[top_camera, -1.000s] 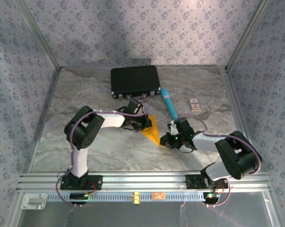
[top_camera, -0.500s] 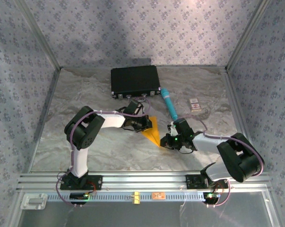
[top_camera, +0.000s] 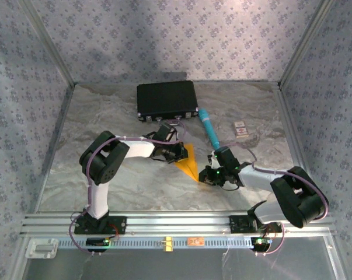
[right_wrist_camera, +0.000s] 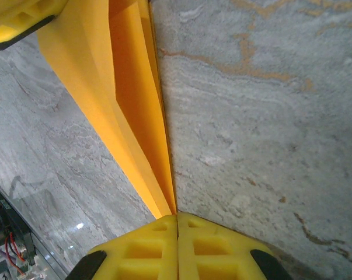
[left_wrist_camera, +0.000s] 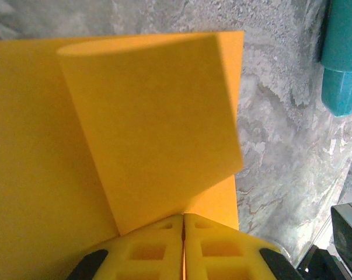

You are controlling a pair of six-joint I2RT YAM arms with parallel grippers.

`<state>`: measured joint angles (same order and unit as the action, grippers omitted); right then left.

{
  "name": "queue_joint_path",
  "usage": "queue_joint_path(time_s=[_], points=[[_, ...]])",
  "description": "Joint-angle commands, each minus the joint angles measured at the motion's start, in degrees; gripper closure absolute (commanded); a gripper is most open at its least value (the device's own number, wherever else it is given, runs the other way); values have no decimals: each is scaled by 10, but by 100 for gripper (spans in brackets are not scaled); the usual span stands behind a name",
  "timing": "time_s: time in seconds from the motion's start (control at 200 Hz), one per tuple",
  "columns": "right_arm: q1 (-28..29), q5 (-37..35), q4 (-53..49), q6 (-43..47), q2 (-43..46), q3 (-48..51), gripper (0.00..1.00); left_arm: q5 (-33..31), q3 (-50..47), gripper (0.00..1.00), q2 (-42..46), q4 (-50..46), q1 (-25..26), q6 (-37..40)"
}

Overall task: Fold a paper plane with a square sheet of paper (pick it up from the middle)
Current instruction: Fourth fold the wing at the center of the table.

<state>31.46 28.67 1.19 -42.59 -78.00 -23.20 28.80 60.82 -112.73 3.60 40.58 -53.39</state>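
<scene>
- paper sheet [top_camera: 188, 163]: plain orange-yellow, part-folded into a narrow pointed wedge. It lies mid-table between the two arms, with the point toward the near edge.
- In the left wrist view a squarish flap lies folded over the flat layer and throws a shadow on it. The flap's top edge looks rolled rather than creased flat.
- In the right wrist view the layers stand as a long ridge with a centre crease, tapering to a tip.
- left gripper [left_wrist_camera: 183, 219]: jaws closed tight with no gap, and the tips sit on the lower corner of the flap. Can't tell if a layer is pinched between them or only pressed.
- right gripper [right_wrist_camera: 177, 219]: jaws closed, and the tip of the wedge runs into the seam between them, so it holds the tip.
- One of the left gripper's fingers [right_wrist_camera: 15, 17] sits at the wide end of the wedge.
- black case [top_camera: 167, 100]: at the far side of the table [top_camera: 152, 189], lid closed, contents not visible, well apart from the paper.
- teal tube [top_camera: 209, 127]: lies on the table just beside the case's right corner, near the paper but not touching it.
- small card [top_camera: 240, 129]: right of the tube, with a mark on it too small to read.
</scene>
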Motion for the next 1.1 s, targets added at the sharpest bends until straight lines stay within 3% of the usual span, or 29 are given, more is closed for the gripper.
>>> queue_joint_path(time_s=[0.0, 0.205, 0.37, 0.56, 1.094], points=[[6, -24, -124, 8, -1, 11, 92, -26, -17, 91, -15, -21, -7, 12], [3, -61, -155, 21, 72, -20, 87, -27, -18, 91, -12, -23, -7, 17], [-12, -24, -120, 29, 98, -41, 88, -28, -18, 91, -12, -27, -5, 21], [-5, 61, -36, 34, 30, -84, 97, -28, -18, 91, -14, -28, -4, 21], [5, 35, -36, 60, -115, -134, 98, -28, -14, 91, -15, -33, 0, 22]])
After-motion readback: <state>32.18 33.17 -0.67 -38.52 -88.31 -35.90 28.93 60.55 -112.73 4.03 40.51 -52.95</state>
